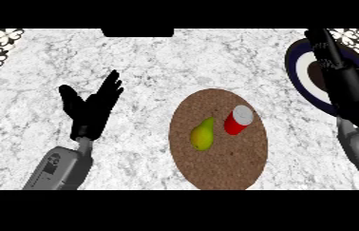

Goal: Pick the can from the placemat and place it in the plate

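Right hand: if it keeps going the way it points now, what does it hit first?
Nothing beyond the plate it is already over: the right hand points toward the counter's far edge. Its height above the plate is unclear.

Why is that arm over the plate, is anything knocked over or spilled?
Nothing is spilled. The can lies tilted on the placemat beside a pear. The right hand is stretched across the plate, far from the can. The left hand rests open.

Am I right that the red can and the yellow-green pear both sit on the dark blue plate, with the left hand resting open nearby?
Not quite. In the head view, the red can and the pear sit on the brown placemat, not the plate, which lies apart at the right edge. The left hand does rest open.
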### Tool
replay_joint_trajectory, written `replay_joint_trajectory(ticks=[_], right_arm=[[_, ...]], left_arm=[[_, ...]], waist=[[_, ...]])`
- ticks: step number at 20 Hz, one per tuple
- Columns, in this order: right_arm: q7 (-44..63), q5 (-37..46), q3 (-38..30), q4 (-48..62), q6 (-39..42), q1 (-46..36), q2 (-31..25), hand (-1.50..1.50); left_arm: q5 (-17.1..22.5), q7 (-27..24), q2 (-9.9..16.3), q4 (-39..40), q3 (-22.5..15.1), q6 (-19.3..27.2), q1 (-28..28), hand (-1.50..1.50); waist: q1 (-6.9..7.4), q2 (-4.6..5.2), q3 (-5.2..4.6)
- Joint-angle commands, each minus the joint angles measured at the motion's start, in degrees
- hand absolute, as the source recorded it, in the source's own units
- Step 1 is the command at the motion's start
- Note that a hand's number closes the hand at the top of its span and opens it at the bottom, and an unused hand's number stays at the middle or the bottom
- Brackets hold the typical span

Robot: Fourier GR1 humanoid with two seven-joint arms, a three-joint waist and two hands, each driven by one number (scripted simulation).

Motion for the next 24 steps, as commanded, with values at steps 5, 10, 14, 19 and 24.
replay_joint_trajectory(ticks=[5, 10, 14, 19, 24], right_arm=[[15.7, -9.4, 12.0, 1.0, 6.7, -0.6, 13.7, 1.5], [13.5, 6.7, 14.8, 2.0, -13.7, 1.5, 21.4, -1.5], [6.7, 13.0, 20.7, 0.4, -16.9, 6.3, 25.9, -1.5], [9.8, 18.1, 17.3, -8.9, -15.4, 11.6, 18.1, -1.5], [13.7, 20.4, 14.4, -18.9, -14.2, 19.9, 9.7, -1.5]], left_arm=[[-7.5, -9.8, 5.9, -0.2, -0.1, -1.4, 2.5, 0.0], [-8.0, -16.0, 5.5, 0.2, 0.1, -1.9, 8.6, 0.0], [-7.1, -21.0, 8.3, -0.1, 3.7, -4.9, 14.4, 0.0], [-9.1, -19.1, 5.2, 2.6, 5.0, -4.6, 10.7, 0.0], [-7.2, -21.5, 7.5, 0.6, 7.2, -8.2, 16.0, 0.0]], waist=[[5.41, 0.6, 1.34], [3.06, 0.26, 1.41], [1.91, 0.13, 1.44], [1.04, 0.13, 1.44], [1.01, 0.01, 1.45]])
